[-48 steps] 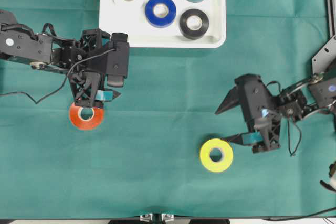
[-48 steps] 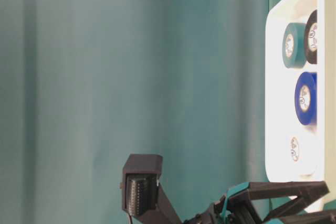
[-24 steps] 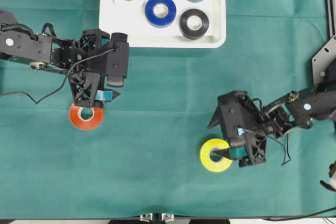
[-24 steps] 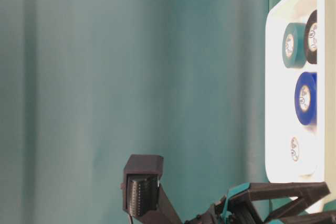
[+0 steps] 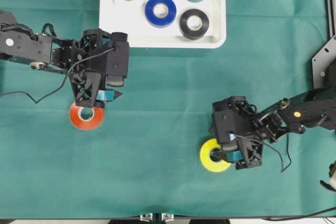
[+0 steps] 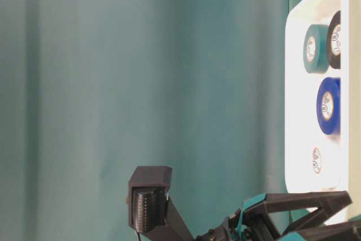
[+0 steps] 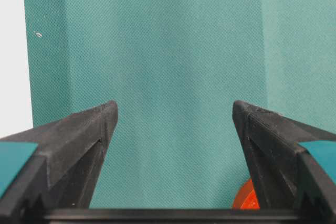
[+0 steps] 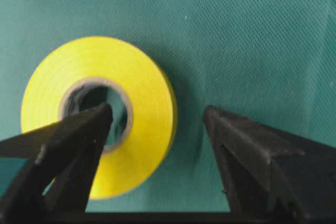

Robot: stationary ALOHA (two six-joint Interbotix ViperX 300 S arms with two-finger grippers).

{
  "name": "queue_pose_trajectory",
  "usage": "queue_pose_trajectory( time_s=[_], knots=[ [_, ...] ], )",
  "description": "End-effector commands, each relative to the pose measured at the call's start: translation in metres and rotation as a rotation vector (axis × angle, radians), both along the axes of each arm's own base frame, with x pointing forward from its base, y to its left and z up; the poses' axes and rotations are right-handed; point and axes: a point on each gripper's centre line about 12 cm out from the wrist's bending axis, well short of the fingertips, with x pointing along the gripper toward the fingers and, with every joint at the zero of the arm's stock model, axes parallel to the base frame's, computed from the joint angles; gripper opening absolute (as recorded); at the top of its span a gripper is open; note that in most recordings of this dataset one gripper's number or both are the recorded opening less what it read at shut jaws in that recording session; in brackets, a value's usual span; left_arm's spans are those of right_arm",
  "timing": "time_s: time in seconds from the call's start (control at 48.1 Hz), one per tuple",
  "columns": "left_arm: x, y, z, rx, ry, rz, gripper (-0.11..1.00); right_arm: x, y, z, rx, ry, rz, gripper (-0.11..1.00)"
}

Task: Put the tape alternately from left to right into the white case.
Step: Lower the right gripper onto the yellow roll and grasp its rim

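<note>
right tool (image 8: 157, 116) open, straddling yellow tape (image 8: 100, 114) wall; unclosed.

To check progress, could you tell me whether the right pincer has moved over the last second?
Yes: the right pincer moved left, onto the stationary yellow roll.

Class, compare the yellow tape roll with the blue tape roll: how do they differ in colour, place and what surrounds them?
The yellow tape roll lies on the green cloth; the blue tape roll lies inside the white case. The open right gripper straddles the yellow roll's wall, one finger over its core; no gripper is near the blue roll. The blue roll has three rolls beside it; the yellow lies alone. Both lie flat, with pale cores.
</note>
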Motion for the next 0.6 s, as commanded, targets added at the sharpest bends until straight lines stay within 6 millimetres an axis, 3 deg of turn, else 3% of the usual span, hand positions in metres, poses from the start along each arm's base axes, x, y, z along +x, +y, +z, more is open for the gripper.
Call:
queue_pose_trajectory(
  time_s=[0.0, 0.146, 0.291, 0.333, 0.582],
  knots=[
    [0.003, -0.001, 0.009, -0.003, -0.031, -0.001, 0.81, 0.006, 0.004, 0.004, 0.003, -0.006, -0.003, 0.84],
    [0.002, -0.001, 0.009, -0.003, -0.031, 0.001, 0.81, 0.008, 0.002, 0.005, -0.026, 0.014, -0.011, 0.74],
    [0.002, -0.001, 0.009, -0.003, -0.031, -0.001, 0.81, 0.012, 0.001, 0.008, -0.045, 0.029, -0.024, 0.35],
    [0.002, -0.001, 0.009, -0.003, -0.031, -0.001, 0.81, 0.013, 0.002, 0.010, -0.044, 0.026, -0.023, 0.28],
    [0.002, -0.001, 0.008, -0.003, -0.029, 0.001, 0.81, 0.023, 0.004, 0.037, -0.024, -0.054, -0.016, 0.28]
  ],
)
